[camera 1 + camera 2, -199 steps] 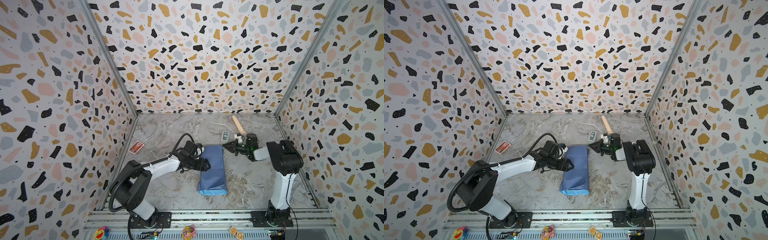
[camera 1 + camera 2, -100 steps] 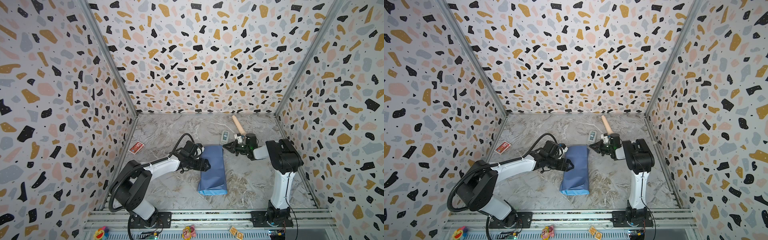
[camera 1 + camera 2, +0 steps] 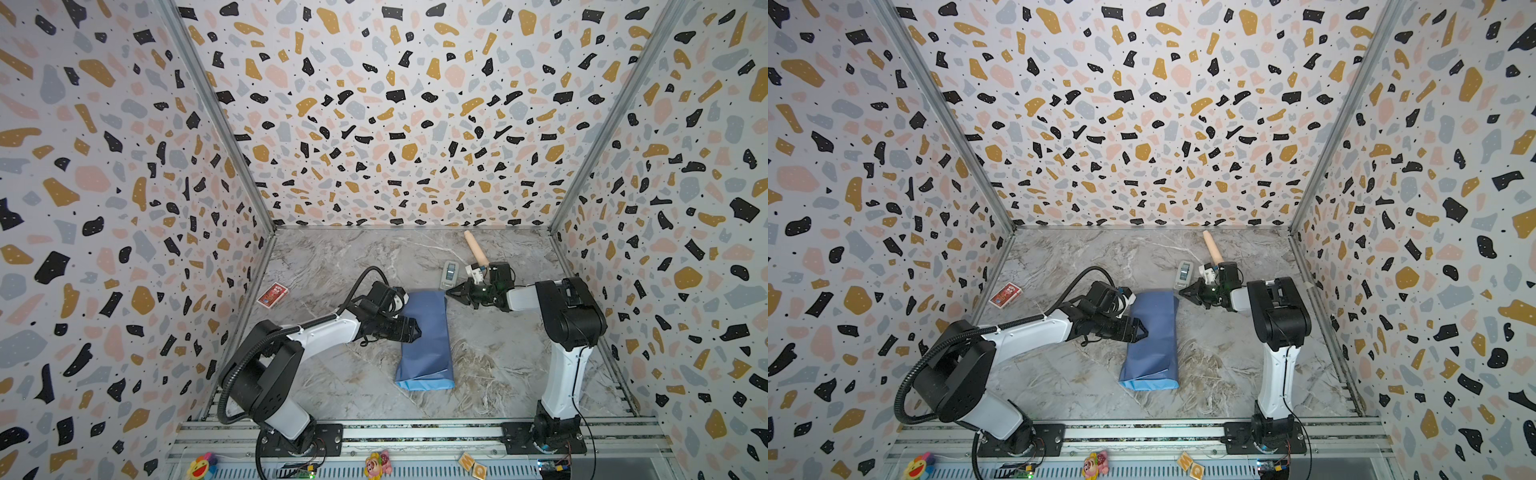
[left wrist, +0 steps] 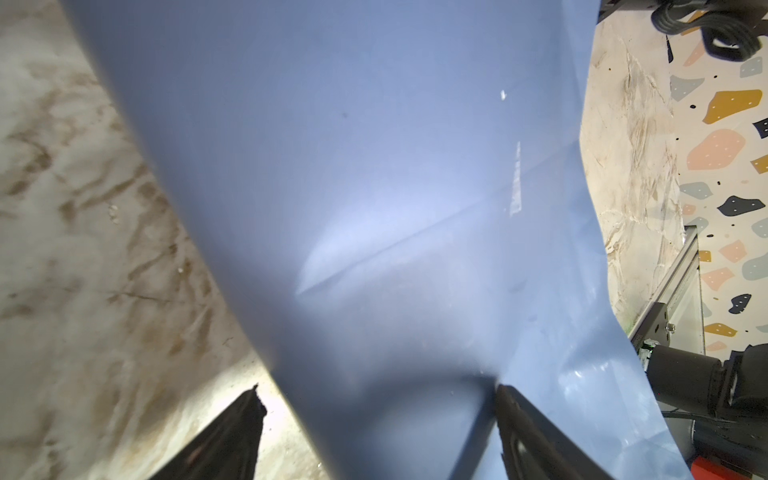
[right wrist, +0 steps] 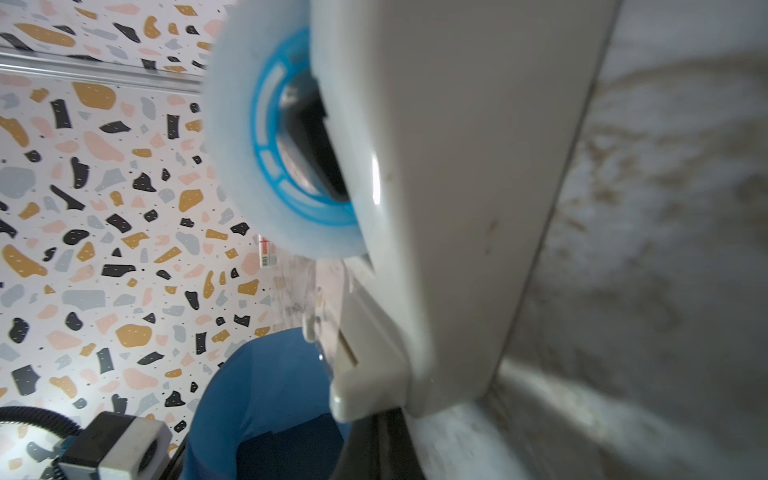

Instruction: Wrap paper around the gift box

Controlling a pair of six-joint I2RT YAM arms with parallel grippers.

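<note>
Paper (image 3: 426, 332) looks folded lengthwise, ends unsealed; my left fingers (image 4: 523, 432) rest spread on it, right fingers (image 3: 457, 291) closed.

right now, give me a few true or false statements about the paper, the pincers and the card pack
The paper lies spread out as a flat open sheet. False: it is folded over into a long bundle.
The right pincer is shut. True.
The red card pack lies on the paper. False: it lies on the table, apart from the paper.
The left pincer is open at the paper's edge. True.
</note>
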